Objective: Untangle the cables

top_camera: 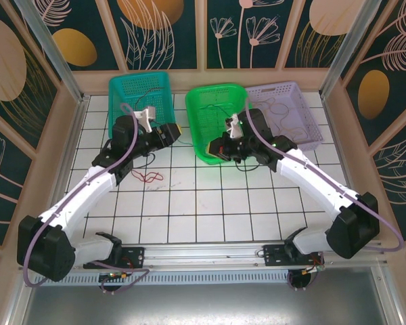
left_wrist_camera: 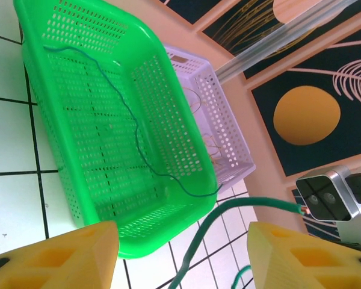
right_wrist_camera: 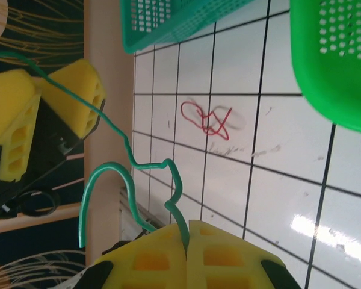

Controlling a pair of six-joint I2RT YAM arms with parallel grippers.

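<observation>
Right hand (right_wrist_camera: 186, 235) is clenched on the thin green plastic-coated cable (right_wrist_camera: 129, 153), pinching it right at its yellow tips. From there the wire kinks away and passes between the spread yellow fingers of the left hand (left_wrist_camera: 182, 241), which is released and grips nothing. The cable hangs in the air above the white gridded desk (top_camera: 210, 203), its long axis lying roughly side to side, hand to hand, crooked rather than straight (a loose hooked tail curls off near the right hand). The smart play, I'd say: close the left hand on the strand first, then draw apart slowly, clear of the red tangled cable (right_wrist_camera: 207, 120) lying on the desk.
</observation>
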